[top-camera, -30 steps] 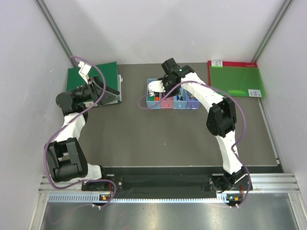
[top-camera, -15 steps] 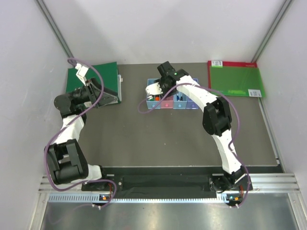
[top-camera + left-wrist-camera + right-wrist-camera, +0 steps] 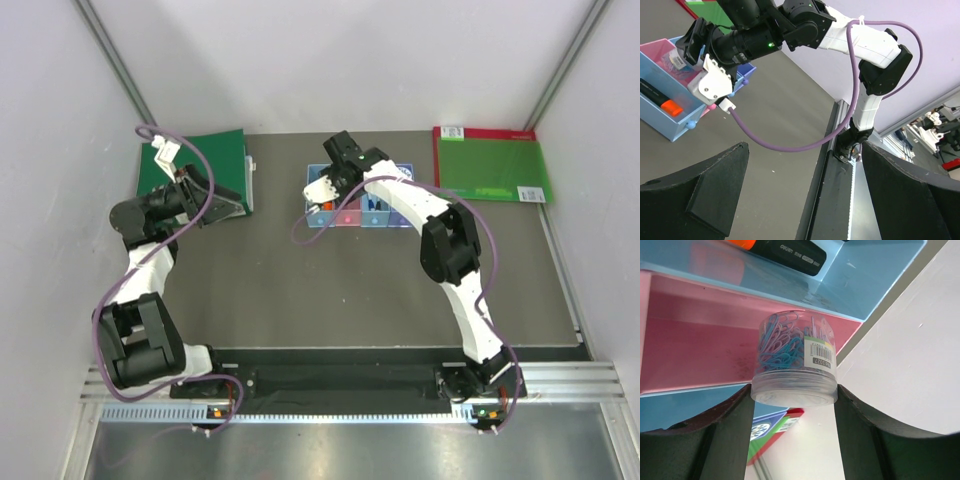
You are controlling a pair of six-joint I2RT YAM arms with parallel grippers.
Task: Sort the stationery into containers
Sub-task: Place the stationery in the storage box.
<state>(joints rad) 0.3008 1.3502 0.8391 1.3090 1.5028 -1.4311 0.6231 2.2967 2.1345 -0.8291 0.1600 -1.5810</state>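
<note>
While the right gripper, jaws part-open, clamps one clear clip box over the pink tray, one of four joined trays, the left gripper stands fully spread, empty. One orange-capped highlighter lies in the adjacent light blue tray.

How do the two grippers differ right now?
The left gripper stands wide open and empty; the right gripper is closed on the clip box. The left hangs by the green folder; the right is at the pink tray. Both have black fingers.
</note>
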